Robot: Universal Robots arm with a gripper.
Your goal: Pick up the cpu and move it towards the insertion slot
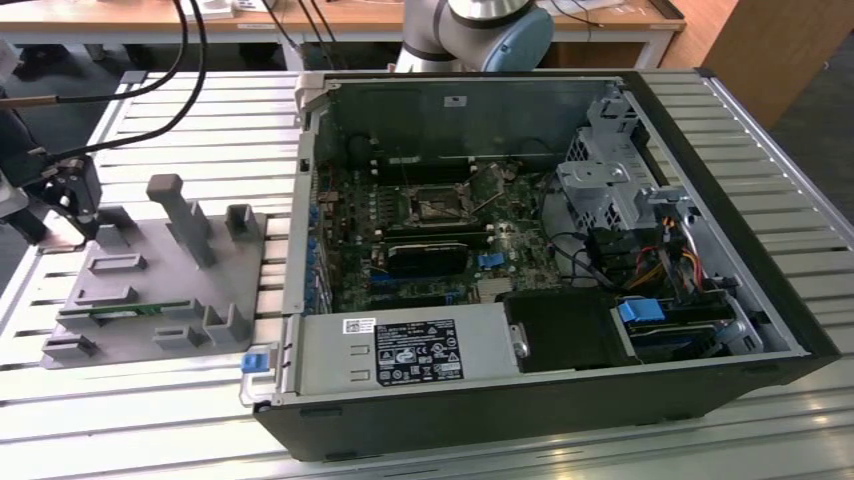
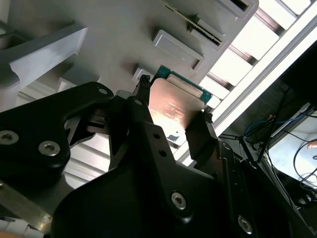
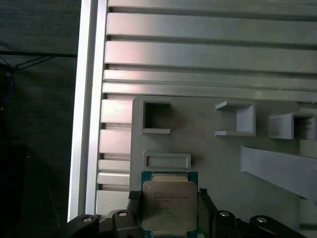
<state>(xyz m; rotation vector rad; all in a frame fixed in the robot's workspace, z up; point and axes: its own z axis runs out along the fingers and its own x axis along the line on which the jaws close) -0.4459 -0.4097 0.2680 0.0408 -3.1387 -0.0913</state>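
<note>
Gripper [image 2: 174, 100] closed on cpu [image 3: 168, 204], flat between fingers, over grey fixture [image 3: 208, 148]; insertion slot [image 1: 434, 205] well apart, toward exterior view's right, inside computer case [image 1: 747, 300].

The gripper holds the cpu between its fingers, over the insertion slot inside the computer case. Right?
No. The gripper holds the cpu between its fingers, but over the grey fixture, outside the computer case; the first wrist view shows it.
</note>
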